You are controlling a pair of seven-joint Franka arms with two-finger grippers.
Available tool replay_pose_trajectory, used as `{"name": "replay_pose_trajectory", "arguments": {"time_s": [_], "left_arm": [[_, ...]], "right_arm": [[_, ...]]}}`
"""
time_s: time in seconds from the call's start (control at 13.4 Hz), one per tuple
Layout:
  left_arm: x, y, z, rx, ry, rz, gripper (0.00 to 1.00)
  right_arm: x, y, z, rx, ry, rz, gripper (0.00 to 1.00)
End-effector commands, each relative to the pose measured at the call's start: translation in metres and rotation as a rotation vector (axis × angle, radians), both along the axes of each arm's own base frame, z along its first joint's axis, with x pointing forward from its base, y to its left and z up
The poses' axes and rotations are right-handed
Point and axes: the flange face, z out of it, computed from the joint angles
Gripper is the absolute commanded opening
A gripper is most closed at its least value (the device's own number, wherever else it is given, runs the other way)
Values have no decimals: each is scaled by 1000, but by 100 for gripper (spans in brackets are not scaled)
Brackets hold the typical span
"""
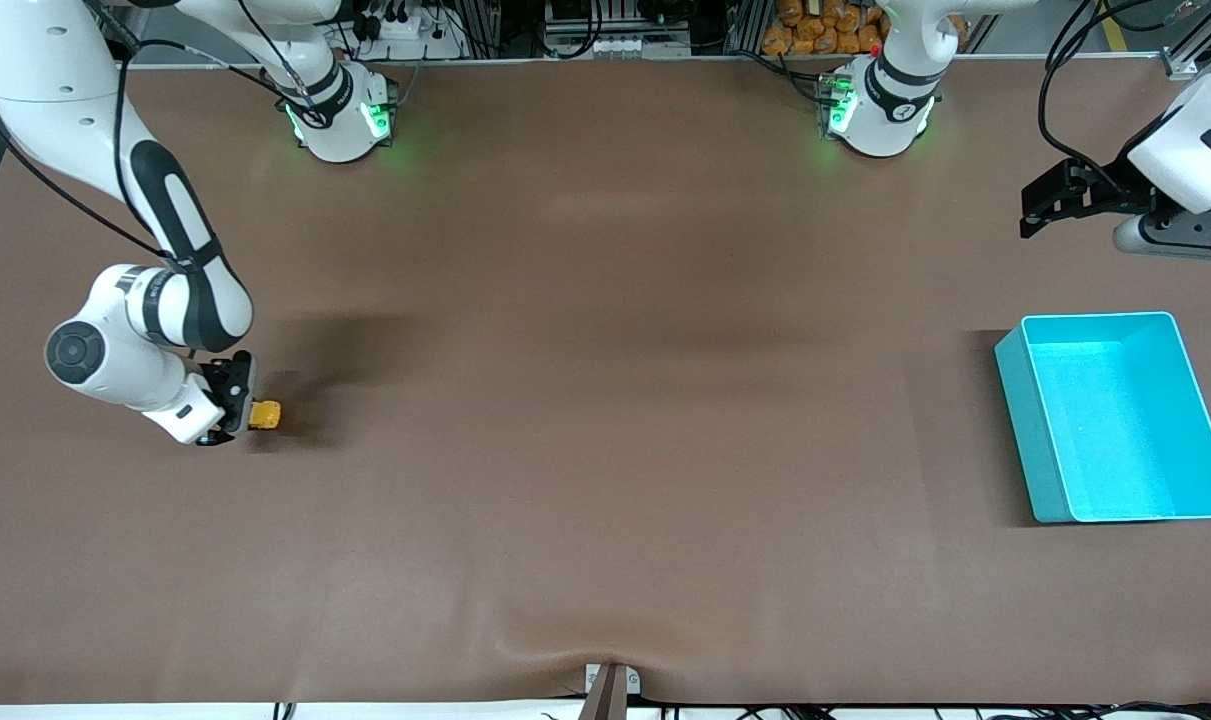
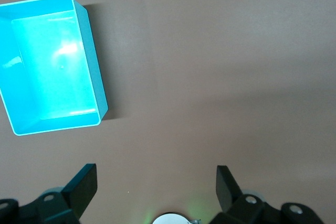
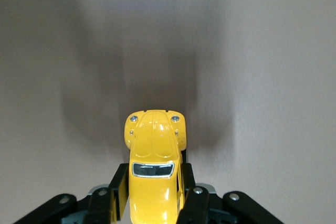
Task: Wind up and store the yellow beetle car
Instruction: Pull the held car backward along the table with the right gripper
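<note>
The yellow beetle car (image 1: 264,414) is at the right arm's end of the table, held between the fingers of my right gripper (image 1: 237,405). In the right wrist view the car (image 3: 154,167) points away from the wrist, its sides clamped by the black fingers (image 3: 119,191); whether its wheels touch the table does not show. My left gripper (image 1: 1040,212) is open and empty, up in the air near the left arm's end of the table; in the left wrist view (image 2: 156,184) its fingers stand wide apart over bare table. The teal bin (image 1: 1115,415) is empty.
The teal bin also shows in the left wrist view (image 2: 50,66), beside the open left gripper's field. The brown table mat (image 1: 605,400) has a wrinkle at its near edge. The arm bases stand along the table's edge farthest from the front camera.
</note>
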Motion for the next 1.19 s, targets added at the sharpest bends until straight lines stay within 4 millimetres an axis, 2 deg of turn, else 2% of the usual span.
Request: {"name": "replay_pose_trajectory", "arguments": {"time_s": [0.0,0.37,0.6,0.82,0.9,0.97,1.04,1.12], "left_arm": [[0,1,1,17,-8,-2,100],[0,1,2,17,-10,0,100],[0,2,2,17,-10,1,100],[0,2,2,17,-10,1,100],[0,2,1,17,-8,1,100],[0,1,1,17,-8,0,100],[0,1,1,17,-8,0,100],[0,2,1,17,-8,1,100]], "right_arm": [[-14,-36,-48,8,39,4,21],[-19,-82,-56,9,28,-2,22],[-23,-99,-62,12,32,-33,26],[-22,-106,-61,10,26,-39,30],[-21,-106,-60,10,26,-39,42],[-14,-108,-53,9,17,-48,68],[-8,-108,-47,12,17,-51,100],[0,-110,-37,29,43,-64,100]]}}
